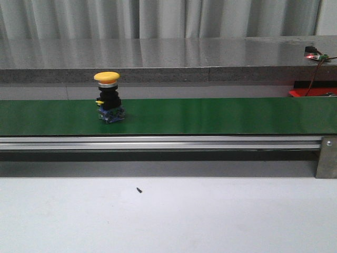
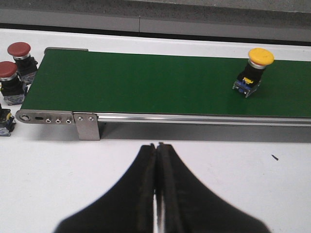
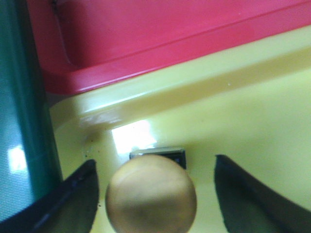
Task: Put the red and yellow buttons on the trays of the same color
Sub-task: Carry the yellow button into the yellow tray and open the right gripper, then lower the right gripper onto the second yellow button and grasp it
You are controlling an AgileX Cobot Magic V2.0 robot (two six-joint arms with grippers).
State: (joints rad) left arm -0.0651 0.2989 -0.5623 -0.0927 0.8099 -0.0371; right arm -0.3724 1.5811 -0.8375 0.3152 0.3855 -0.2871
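A yellow button (image 1: pixel 108 97) stands upright on the green conveyor belt (image 1: pixel 210 116), left of centre; it also shows in the left wrist view (image 2: pixel 254 72). My left gripper (image 2: pixel 156 145) is shut and empty over the white table, in front of the belt. My right gripper (image 3: pixel 154 167) is open above the yellow tray (image 3: pixel 252 126). Another yellow button (image 3: pixel 151 193) stands in that tray between the fingers, which do not touch it. The red tray (image 3: pixel 146 39) lies beside the yellow one. Two red buttons (image 2: pixel 19 54) (image 2: pixel 9 80) stand off the belt's end.
A further button (image 2: pixel 5 121) sits at the edge by the belt's end. The belt's metal rail and bracket (image 2: pixel 87 125) run along its front. A grey ledge (image 1: pixel 168 58) lies behind the belt. A small black speck (image 1: pixel 139 190) is on the white table.
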